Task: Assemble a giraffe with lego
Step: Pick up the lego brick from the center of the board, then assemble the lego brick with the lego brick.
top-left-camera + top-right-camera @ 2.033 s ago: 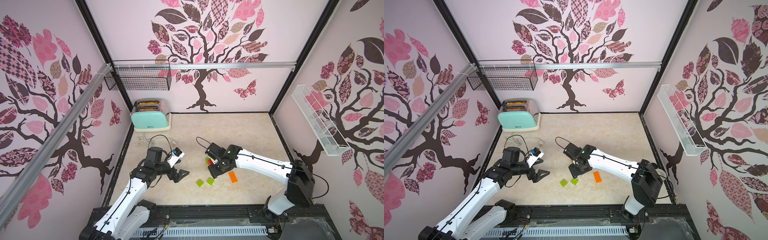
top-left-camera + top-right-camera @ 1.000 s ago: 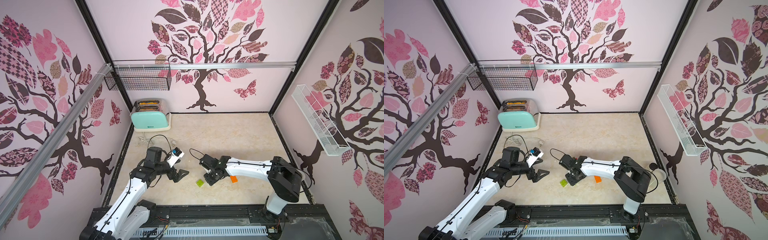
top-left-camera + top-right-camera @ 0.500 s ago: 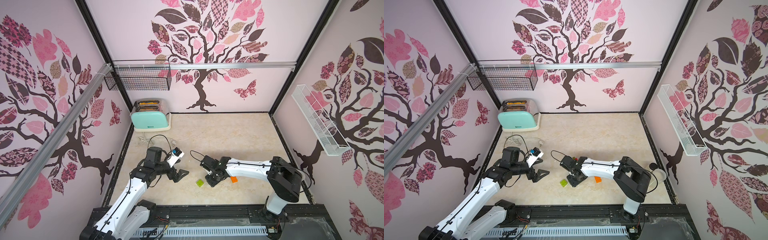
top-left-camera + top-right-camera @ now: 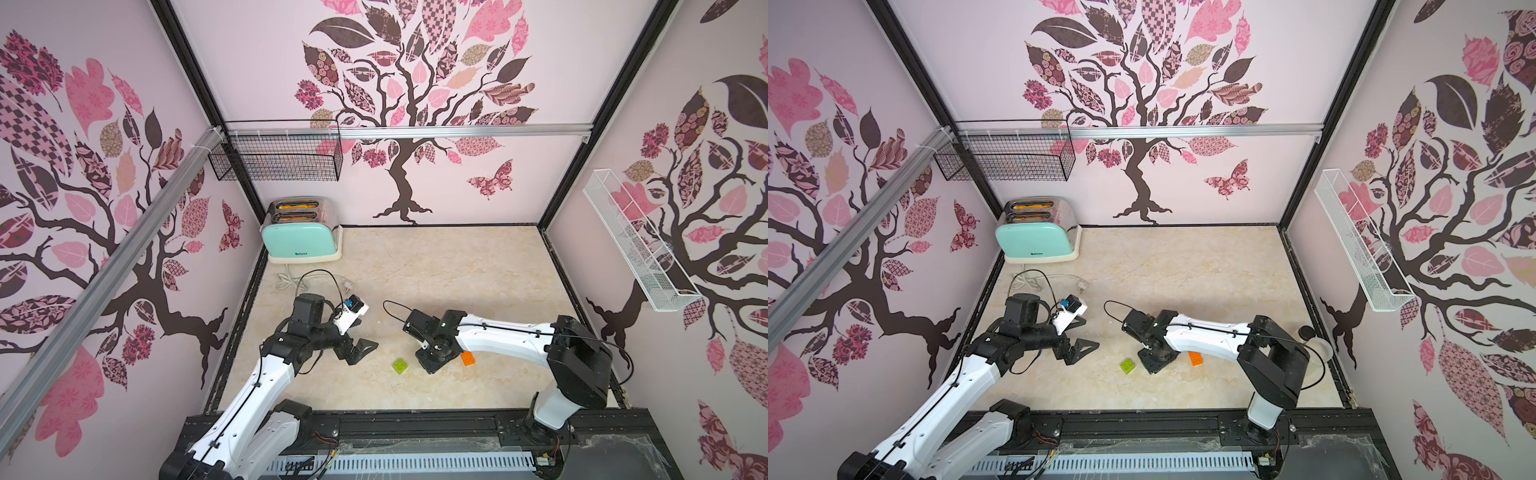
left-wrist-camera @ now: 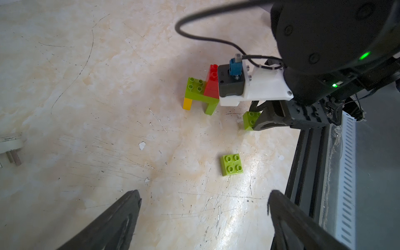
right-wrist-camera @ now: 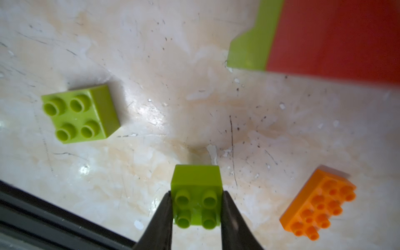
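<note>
Two seconds ago two green bricks lay free; now only the free brick shows in both top views, studs up, and the right arm has swung nearer. The left tool hangs wide, empty. The right tool pinches the gripped brick. Just beyond, the giraffe stands upright on the worktop, long green body level, hidden from above by that arm. The orange brick lies flat alongside.

Half-built giraffe, three separate bricks.
It stands upright on yellow and lime legs, red stacked on top; one lime brick lies studs-up, a second lime brick is pinched in the right claw, the orange brick lies near.
</note>
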{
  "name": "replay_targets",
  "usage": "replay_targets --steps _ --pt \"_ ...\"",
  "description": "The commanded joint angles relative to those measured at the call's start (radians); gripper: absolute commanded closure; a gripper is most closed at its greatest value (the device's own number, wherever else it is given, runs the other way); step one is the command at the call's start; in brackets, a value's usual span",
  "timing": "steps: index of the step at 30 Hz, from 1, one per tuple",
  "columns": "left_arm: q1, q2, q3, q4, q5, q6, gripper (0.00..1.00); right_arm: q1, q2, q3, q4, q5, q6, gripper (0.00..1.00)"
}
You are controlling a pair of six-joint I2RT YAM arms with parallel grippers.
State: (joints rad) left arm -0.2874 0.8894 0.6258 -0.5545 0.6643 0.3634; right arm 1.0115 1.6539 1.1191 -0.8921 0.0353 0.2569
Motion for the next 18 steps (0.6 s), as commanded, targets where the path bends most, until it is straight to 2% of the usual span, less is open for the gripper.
replay_targets --steps 1,7,14,18 --pt "0.003 -0.005 -0.010 0.015 0.021 0.002 0.02 0.005 -0.062 0.100 -0.110 0.033 0.039 0.75" --pt "0.003 -0.007 -0.009 0.015 0.020 0.001 0.02 0.005 -0.038 0.274 -0.276 0.108 0.080 0.75" --pt "-0.001 -0.014 -0.009 0.013 0.018 0.003 0.02 -0.042 0.031 0.422 -0.361 0.137 0.081 0.74" --pt "-0.006 -0.022 -0.015 0.012 0.020 0.007 0.02 -0.065 0.060 0.465 -0.344 0.128 0.066 0.74"
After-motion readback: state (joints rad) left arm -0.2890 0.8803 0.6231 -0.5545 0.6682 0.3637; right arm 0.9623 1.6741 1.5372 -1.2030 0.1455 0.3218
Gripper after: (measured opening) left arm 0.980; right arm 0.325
